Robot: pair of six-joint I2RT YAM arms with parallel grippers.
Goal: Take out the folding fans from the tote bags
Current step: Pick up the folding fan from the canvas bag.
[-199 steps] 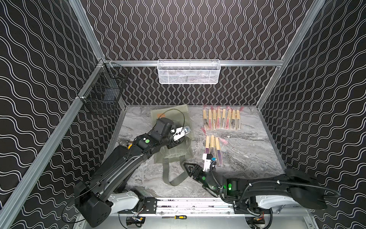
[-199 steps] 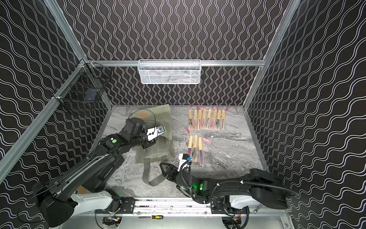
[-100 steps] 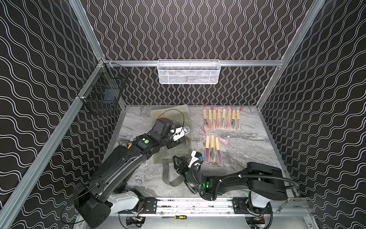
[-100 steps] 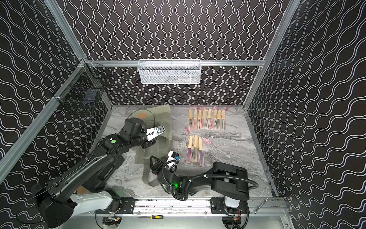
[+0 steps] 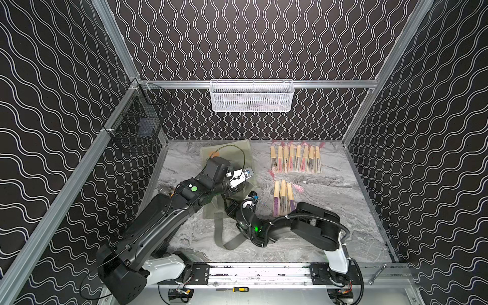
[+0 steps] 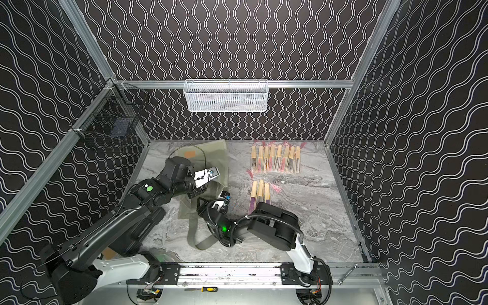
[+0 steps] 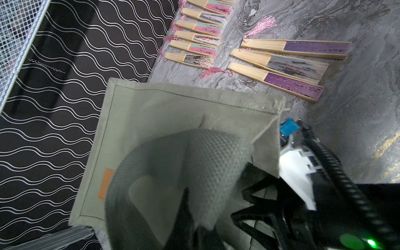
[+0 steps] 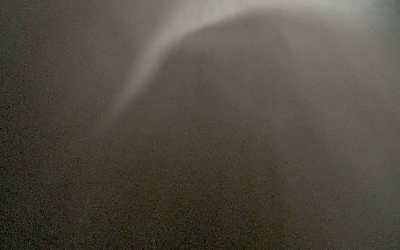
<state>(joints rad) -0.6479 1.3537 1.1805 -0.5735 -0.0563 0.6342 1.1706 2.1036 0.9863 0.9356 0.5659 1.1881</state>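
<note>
Taking the back wall as 12, eleven closed folding fans lie on the tabletop point(image 5: 330, 227). A row of eight point(image 5: 295, 159) sits at about 1 o'clock, with three more point(image 5: 283, 196) just toward 6 from it. We cannot see whether any fan is left inside the tote bag point(image 5: 227, 151), which lies at about 11 o'clock with its mouth toward 6. One strap handle point(image 5: 220, 235) trails further toward 6.

The left gripper point(image 5: 226, 195) has its jaws clamped tight on the bag's other strap handle above the mouth, lifting it. The right gripper point(image 5: 230, 209) is pushed into that mouth from 5 o'clock. Its wrist view shows only dim fabric, so we cannot tell whether its jaws are apart or closed on anything.

We think the main risk is a blind grasp. The jaws could pinch lining instead of a fan, and pulling back would then drag the whole bag and tear the strap out of the left grip. A fan caught crookedly could jam across the mouth or snag its tassel. The right arm's elbow stands close over the near ends of the three fans, so a wide swing out could scatter them. The loose strap beneath that arm could also catch.
</note>
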